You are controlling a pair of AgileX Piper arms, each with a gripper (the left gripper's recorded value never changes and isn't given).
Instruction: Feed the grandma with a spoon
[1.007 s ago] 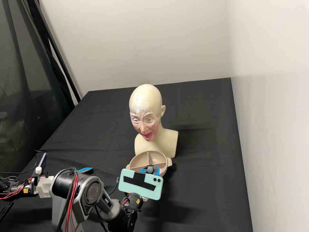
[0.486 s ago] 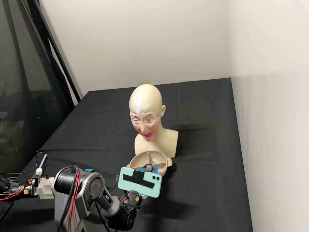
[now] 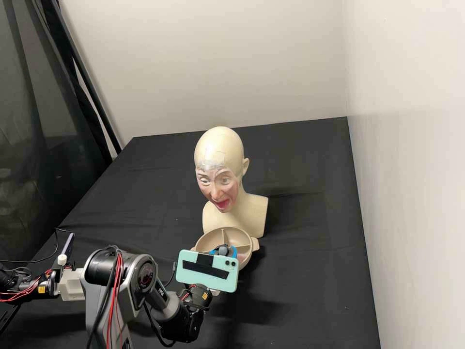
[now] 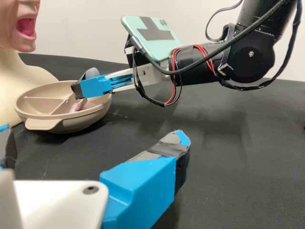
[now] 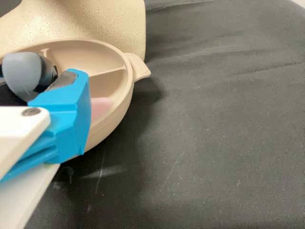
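Observation:
The grandma, a pale bald mannequin bust (image 3: pixel 220 179) with an open red mouth (image 4: pixel 25 26), stands mid-bench. Touching its front is a beige divided bowl (image 3: pixel 213 240) (image 4: pixel 45 102) (image 5: pixel 107 62). My right gripper (image 3: pixel 223 251) (image 4: pixel 83 88) (image 5: pixel 43 81) is over the bowl's near side, shut on a spoon with a grey handle (image 5: pixel 21 71) (image 4: pixel 90 74). The spoon's pinkish end (image 5: pixel 100 107) dips into the bowl. A mint phone (image 3: pixel 206 270) rides on that wrist. My left gripper (image 4: pixel 90 138) is low over the bench to the bowl's left, open and holding nothing.
A white wall (image 3: pixel 407 194) borders the bench on the right. A dark panel (image 3: pixel 38 145) stands at the left. The right arm's grey joints with red wires (image 3: pixel 121 281) occupy the front left. Bare black bench (image 3: pixel 310 242) lies right of the bowl.
The right arm with the phone has shifted slightly left, its gripper moving a little farther over the bowl, and its elbow has edged up. Bust and bowl have not moved.

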